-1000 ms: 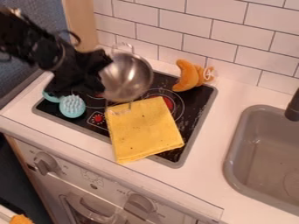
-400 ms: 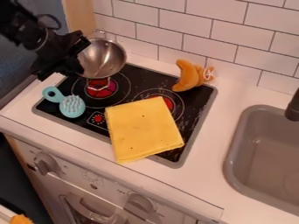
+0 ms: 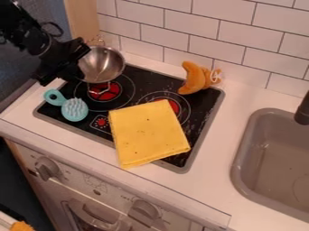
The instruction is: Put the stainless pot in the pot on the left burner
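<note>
- Gripping the stainless pot (image 3: 105, 65) by its side at the pot's 9 o'clock, the fingers of the black gripper (image 3: 80, 58) are at about 10 to 11 o'clock from the middle of the view; the arm comes in from 10 o'clock.
- The pot is tilted, its opening turned toward the camera, with one wire handle at its 12 o'clock and another at its 6 o'clock. The lower handle overlaps the red left burner (image 3: 105, 93); whether it touches the stovetop (image 3: 91, 124) cannot be told.
- A turquoise brush (image 3: 75, 110) lies at 9 o'clock, bristles up, its ring handle pointing to 10 o'clock.
- A folded yellow cloth (image 3: 149, 135) lies just below the middle, partly covering the red right burner (image 3: 174, 106); its 7 o'clock end reaches past the stovetop edge onto the white surface (image 3: 208, 155).
- An orange crescent-shaped toy (image 3: 192, 80) sits at 1 o'clock, with a smaller orange thing (image 3: 210, 77) beside it at its 3 o'clock.
- A grey sink (image 3: 271, 158) is at 4 o'clock, a black faucet (image 3: 303, 111) at 3 o'clock.
- Stove knobs are at 8 o'clock (image 3: 47, 168) and 6 o'clock.
</note>
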### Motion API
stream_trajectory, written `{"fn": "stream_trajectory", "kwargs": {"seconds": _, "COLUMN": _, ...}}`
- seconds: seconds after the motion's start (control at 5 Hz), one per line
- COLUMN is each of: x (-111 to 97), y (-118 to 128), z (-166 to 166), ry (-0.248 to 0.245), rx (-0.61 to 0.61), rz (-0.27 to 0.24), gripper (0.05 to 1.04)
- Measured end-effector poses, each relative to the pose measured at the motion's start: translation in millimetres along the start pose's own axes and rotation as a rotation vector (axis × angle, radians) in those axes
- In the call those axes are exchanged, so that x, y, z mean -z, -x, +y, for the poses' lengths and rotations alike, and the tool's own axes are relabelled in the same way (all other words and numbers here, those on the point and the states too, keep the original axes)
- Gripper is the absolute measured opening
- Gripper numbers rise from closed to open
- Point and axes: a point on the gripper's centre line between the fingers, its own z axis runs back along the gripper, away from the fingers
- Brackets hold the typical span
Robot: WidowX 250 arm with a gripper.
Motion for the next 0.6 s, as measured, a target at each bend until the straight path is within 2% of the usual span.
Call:
{"fn": "stream_trajectory", "kwargs": {"seconds": 0.4, "x": 23, "y": -12, "z": -1, "ry": 0.01, "rx": -0.026, "rz": 0.015, "gripper": 0.102}}
{"fn": "stream_trajectory", "kwargs": {"seconds": 0.6, "x": 25, "y": -12, "z": 1, "ry": -0.023, "rx": -0.056, "rz": 0.048, "gripper": 0.297}}
